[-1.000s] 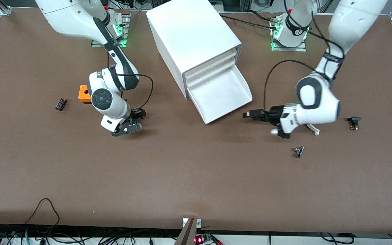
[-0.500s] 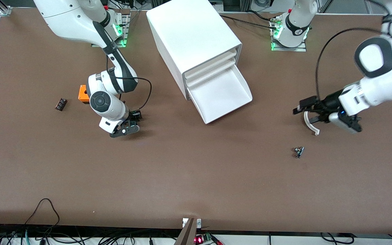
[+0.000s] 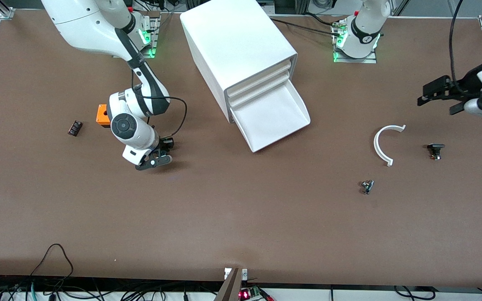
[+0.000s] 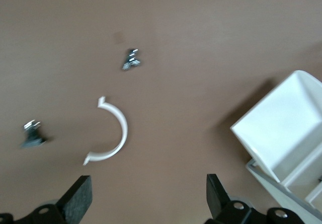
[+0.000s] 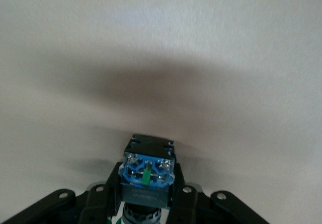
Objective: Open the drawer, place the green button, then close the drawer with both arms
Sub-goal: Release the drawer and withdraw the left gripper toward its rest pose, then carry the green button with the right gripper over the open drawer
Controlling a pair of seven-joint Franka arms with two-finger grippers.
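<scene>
The white cabinet point(image 3: 241, 50) stands mid-table with its lowest drawer point(image 3: 272, 117) pulled open and empty; the drawer also shows in the left wrist view point(image 4: 284, 128). My right gripper point(image 3: 163, 148) is low over the table toward the right arm's end, shut on the button point(image 5: 147, 169), whose blue and black body shows between the fingers point(image 5: 111, 191). Its green cap is mostly hidden. My left gripper point(image 3: 427, 95) is open and empty, up in the air toward the left arm's end; in the left wrist view point(image 4: 146, 204) its jaws stand wide apart.
An orange box point(image 3: 103, 115) and a small black part point(image 3: 75, 127) lie by the right arm. A white curved piece point(image 3: 385, 142), a small metal part point(image 3: 367, 186) and a black and metal button part point(image 3: 435, 150) lie toward the left arm's end.
My left gripper has drawn away from the open drawer toward the left arm's end and risen, uncovering the white curved piece. My right gripper with the button has shifted only slightly.
</scene>
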